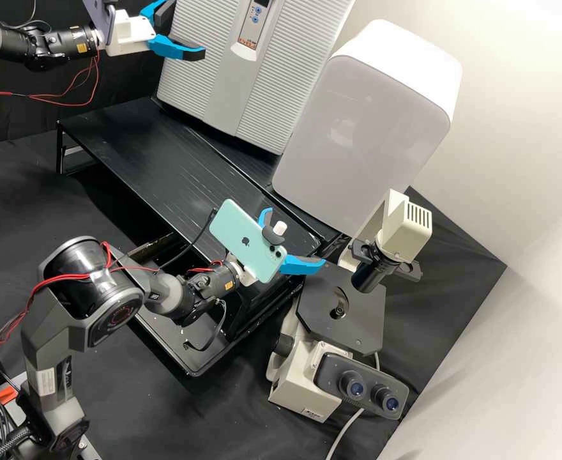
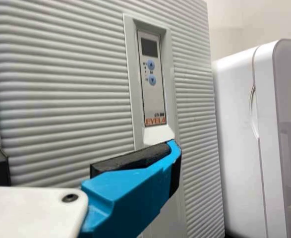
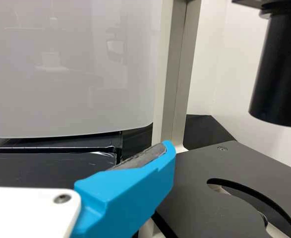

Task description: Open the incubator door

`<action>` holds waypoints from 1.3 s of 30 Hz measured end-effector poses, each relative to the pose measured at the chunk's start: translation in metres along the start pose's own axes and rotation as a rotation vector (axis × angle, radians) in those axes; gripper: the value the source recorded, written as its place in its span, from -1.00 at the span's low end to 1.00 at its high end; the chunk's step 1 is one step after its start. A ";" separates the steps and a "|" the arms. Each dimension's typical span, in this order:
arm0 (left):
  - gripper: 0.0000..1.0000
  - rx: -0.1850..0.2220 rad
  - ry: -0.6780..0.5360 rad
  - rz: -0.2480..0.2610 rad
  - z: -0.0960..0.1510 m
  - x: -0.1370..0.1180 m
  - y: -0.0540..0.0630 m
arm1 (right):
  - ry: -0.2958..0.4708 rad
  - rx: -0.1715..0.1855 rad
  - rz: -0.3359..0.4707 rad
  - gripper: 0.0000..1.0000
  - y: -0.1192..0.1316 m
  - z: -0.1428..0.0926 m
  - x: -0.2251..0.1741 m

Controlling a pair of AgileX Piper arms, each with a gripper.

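The black counter [image 1: 147, 153] bore the incubator [image 1: 287, 70], whose door [image 2: 61, 99] was shut, so the opening itself seemed wholly undone. Near the microscope [image 1: 341, 306], the right end effector [image 1: 300, 248] was spread. The left end effector [image 1: 188, 29] was spread by the door, gripping nothing; gaining a hold and swinging it wide were left.

Bright light; glare on pale wall [image 1: 530, 83], reflections on white cabinet [image 1: 357, 140].
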 end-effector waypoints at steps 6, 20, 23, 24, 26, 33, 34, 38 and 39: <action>1.00 -0.002 0.001 -0.009 0.000 0.002 -0.002 | 0.000 0.000 0.000 1.00 0.000 0.000 0.000; -1.00 -0.002 0.000 -0.008 0.000 0.002 -0.002 | 0.000 0.000 0.000 1.00 0.000 0.000 0.000; -1.00 -0.002 0.000 -0.008 0.000 0.002 -0.002 | 0.000 0.000 0.000 1.00 0.000 0.000 0.000; -1.00 -0.002 0.000 -0.008 0.000 0.002 -0.002 | 0.000 0.000 0.000 1.00 0.000 0.000 0.000; -1.00 -0.001 0.003 -0.008 -0.001 0.002 -0.002 | 0.000 0.000 0.000 1.00 0.000 0.000 0.000; -1.00 -0.001 0.004 -0.009 -0.001 0.002 -0.003 | 0.000 0.000 0.000 1.00 0.000 0.000 0.000; -1.00 -0.001 0.006 -0.009 -0.002 0.002 -0.003 | 0.000 0.000 0.000 1.00 0.000 0.000 0.000; -1.00 -0.002 0.008 -0.013 -0.003 0.002 -0.005 | 0.000 0.000 0.000 1.00 0.000 0.000 0.000; -1.00 -0.003 0.008 -0.015 -0.003 0.002 -0.005 | 0.000 0.000 0.000 1.00 0.000 0.000 0.000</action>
